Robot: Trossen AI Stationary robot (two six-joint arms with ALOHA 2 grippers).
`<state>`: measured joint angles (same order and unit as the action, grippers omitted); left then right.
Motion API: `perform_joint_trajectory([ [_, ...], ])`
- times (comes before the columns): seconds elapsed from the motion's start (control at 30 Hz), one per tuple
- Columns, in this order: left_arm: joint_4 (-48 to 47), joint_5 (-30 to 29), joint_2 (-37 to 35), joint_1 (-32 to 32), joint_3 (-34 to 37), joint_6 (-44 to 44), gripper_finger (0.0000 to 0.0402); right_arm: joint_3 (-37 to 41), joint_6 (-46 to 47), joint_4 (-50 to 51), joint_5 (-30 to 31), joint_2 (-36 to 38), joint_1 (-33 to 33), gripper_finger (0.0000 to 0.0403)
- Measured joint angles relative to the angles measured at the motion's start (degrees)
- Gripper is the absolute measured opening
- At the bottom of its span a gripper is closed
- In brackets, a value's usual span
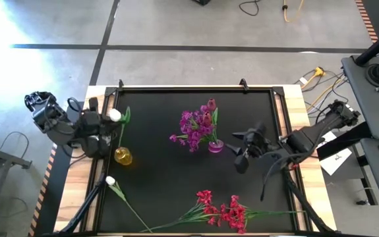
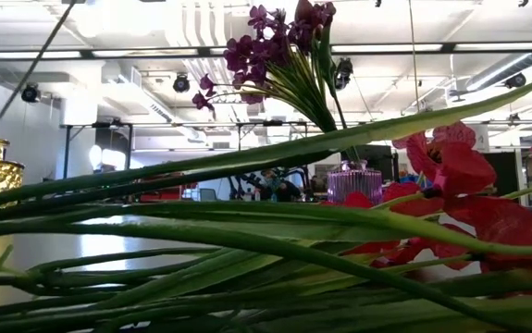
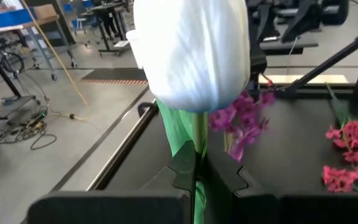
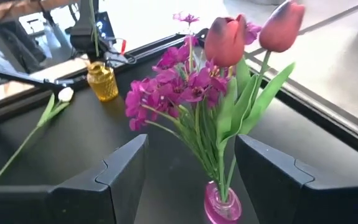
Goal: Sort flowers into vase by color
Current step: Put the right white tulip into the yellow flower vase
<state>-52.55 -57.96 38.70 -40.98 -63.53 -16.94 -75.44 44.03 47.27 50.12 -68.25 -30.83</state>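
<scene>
My left gripper [image 1: 110, 126] is shut on a white tulip [image 3: 191, 50] at the table's left, above a yellow vase [image 1: 123, 156]. A second white tulip [image 1: 110, 180] lies flat on the mat near the front left. Red blossom stems [image 1: 222, 212] lie along the front edge. A purple vase [image 1: 215, 146] at the middle holds purple blossoms [image 1: 192, 128] and dark red tulip buds [image 4: 225, 38]. My right gripper [image 1: 240, 153] stands open just right of that vase, its fingers apart before the vase [image 4: 221, 206], touching nothing. My left gripper pinches the white tulip's green stalk [image 3: 198, 146] between its two fingers, just under the bud. The fingers come nearly level from the table's left and lie across the stalk. The bud stands above the fingers; the stalk [image 1: 121, 137] hangs down toward the yellow vase. Whether its lower end is inside, I cannot tell.
The black mat has a raised frame [image 1: 196, 90] around it. In the low view green stalks [image 2: 247, 240] and red blossoms [image 2: 460, 185] fill the foreground. Bare mat [image 1: 163, 171] lies between the two vases and the flowers at the front.
</scene>
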Motion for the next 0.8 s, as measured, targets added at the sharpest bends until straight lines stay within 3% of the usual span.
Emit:
perform_joint_trajectory([
  [0.4, 3.7, 0.6, -6.5, 0.0, 11.9, -6.4, 0.0000, 0.0, 4.0, -0.3, 2.5, 0.0, -1.3, 0.0223],
  [0.67, 7.0, 0.7, -6.9, 0.0, 9.4, -2.4, 0.0000, 0.0, 3.9, -1.3, 2.7, 0.0, -1.3, 0.0223],
  [0.8, 6.8, 3.6, -7.0, 0.0, 7.5, -1.1, 0.0000, 0.0, 3.9, -1.3, 2.9, -0.1, -1.3, 0.0223],
])
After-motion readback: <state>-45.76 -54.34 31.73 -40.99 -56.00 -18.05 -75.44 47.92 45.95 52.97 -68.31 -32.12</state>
